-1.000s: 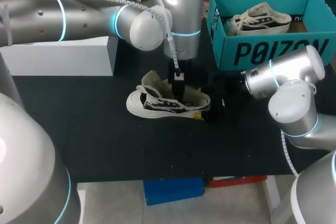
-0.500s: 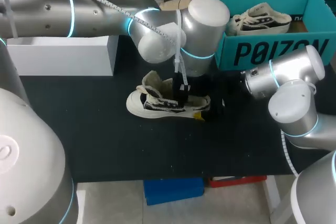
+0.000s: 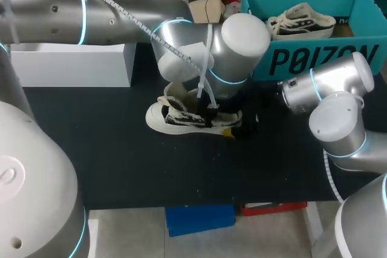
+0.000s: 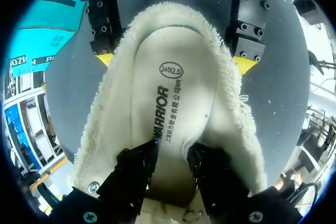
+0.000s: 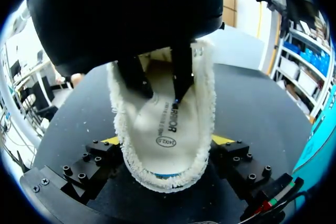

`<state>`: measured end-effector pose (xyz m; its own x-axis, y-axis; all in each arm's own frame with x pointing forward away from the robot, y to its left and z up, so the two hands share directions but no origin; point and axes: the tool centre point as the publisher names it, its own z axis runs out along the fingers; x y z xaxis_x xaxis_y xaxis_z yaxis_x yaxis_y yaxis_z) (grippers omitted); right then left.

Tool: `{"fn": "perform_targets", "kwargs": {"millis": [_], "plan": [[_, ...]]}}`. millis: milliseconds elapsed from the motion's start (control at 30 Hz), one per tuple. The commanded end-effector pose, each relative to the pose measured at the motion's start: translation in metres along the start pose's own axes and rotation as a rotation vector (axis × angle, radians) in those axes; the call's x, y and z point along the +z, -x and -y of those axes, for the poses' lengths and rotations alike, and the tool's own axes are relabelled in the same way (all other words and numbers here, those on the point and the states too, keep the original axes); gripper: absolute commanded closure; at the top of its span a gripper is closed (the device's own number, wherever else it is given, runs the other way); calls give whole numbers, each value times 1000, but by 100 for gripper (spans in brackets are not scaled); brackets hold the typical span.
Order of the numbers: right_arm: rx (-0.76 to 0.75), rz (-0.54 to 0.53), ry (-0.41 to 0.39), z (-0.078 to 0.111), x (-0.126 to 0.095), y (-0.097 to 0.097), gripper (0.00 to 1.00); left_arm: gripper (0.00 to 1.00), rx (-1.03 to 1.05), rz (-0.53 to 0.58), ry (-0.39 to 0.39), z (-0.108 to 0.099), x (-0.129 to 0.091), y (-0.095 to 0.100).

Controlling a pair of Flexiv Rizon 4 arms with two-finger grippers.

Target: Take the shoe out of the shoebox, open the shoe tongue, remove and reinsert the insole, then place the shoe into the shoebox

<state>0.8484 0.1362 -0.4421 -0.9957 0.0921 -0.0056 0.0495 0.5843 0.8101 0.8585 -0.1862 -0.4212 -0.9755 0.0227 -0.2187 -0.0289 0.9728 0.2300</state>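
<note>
Carrying everything, the dark surface (image 3: 121,167) lies under the shoe (image 3: 172,120), which sits on its sole outside the teal shoebox (image 3: 314,58). That box stands beyond the shoe toward my right and holds a 2nd shoe (image 3: 302,21). A white box (image 3: 72,64) stands well apart from the shoe on its other side. My left arm (image 3: 121,10) hangs over the shoe from above.

Inside the shoe, ringed by fleece lining (image 4: 113,108), the pale insole (image 4: 173,93) lies flat and seated, so its removal looks barely begun. The right hand (image 5: 167,141) straddles the shoe's heel, its 2 yellow tips (image 5: 223,140) pressed against the fleecy collar from either side, clamping the shoe. The left hand (image 4: 173,148) dips into the shoe's opening, its 2 fingers (image 4: 136,169) a narrow gap apart, tips down on the insole, pinching nothing I can see.

A flat insole offers little edge, so I judge the left fingers may close on fleece or slide off. If the insole sticks, lifting could drag the shoe out of the soft heel clamp and tip it. Both hands crowd the shoe's heel, so a misjudged move could knock them together.
</note>
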Motion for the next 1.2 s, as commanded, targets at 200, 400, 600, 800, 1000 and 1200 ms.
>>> {"fn": "perform_targets", "kwargs": {"millis": [200, 400, 600, 800, 1000, 1200], "plan": [[0, -1, -1, 1, 1, -1, 100, 64, -37, 90, -50, -3, 73, 16], [0, -1, -1, 1, 1, -1, 100, 65, -47, 111, -56, 0, 73, 17], [0, -1, -1, 1, 1, -1, 100, 91, -48, 100, -63, 5, 77, 16], [0, -1, -1, 1, 1, -1, 100, 100, -42, 79, -56, 8, 79, 14], [0, -1, -1, 1, 1, -1, 100, 100, -17, 44, -72, 5, 64, 11], [0, -1, -1, 1, 1, -1, 100, 100, 14, -56, -125, -3, 38, 3]]}}
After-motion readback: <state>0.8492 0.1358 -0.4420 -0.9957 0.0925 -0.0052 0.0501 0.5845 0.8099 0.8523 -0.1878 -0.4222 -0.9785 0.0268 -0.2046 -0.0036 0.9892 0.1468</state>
